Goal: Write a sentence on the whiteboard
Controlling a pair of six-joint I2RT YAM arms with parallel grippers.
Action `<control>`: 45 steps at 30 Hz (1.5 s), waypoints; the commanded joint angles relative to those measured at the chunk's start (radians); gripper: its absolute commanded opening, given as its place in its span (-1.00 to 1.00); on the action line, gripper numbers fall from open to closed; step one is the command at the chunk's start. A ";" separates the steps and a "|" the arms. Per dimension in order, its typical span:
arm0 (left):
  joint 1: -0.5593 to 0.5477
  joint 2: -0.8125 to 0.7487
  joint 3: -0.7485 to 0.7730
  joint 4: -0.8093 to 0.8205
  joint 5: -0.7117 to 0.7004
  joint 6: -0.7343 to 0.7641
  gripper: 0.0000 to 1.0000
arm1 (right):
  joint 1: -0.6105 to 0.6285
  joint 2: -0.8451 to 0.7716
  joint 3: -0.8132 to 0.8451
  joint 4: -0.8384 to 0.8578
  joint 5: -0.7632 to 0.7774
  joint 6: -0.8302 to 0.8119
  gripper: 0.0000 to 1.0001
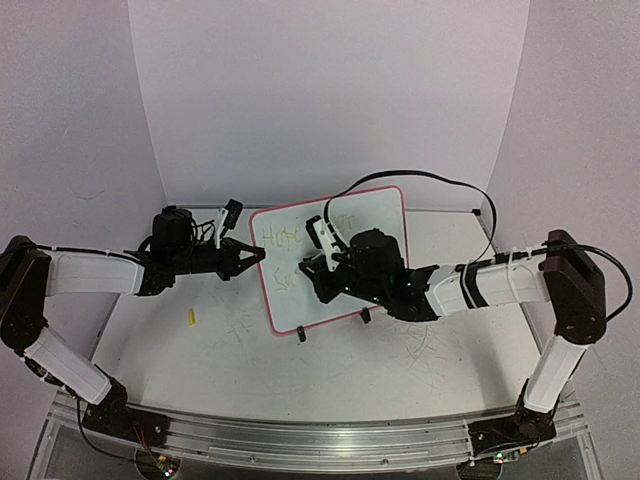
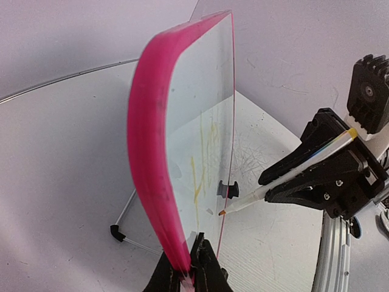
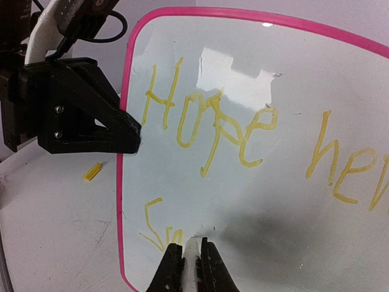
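At mid-tabletop (image 1: 150, 340) the board (image 1: 375, 215) stands propped, its left edge clamped in the left hand (image 2: 189, 252) to steady it, while the right hand (image 3: 191, 250), clamped on a marker (image 2: 298, 172), holds the tip at the sentence's (image 3: 206, 128) second line.

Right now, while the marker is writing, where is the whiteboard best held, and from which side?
By its pink frame on the left edge, coming from the left. The whiteboard stands up and is thin, so that edge fits the left pincer, and the face is left free for the marker.
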 commanded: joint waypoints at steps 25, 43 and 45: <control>0.008 0.008 0.025 -0.036 -0.121 0.112 -1.00 | 0.002 -0.003 -0.006 0.003 0.077 0.025 -1.00; 0.007 0.011 0.027 -0.036 -0.120 0.112 -1.00 | 0.014 0.008 -0.024 0.000 0.089 0.046 -1.00; 0.007 0.012 0.025 -0.036 -0.119 0.112 -1.00 | 0.012 0.008 -0.008 0.008 0.094 0.041 -1.00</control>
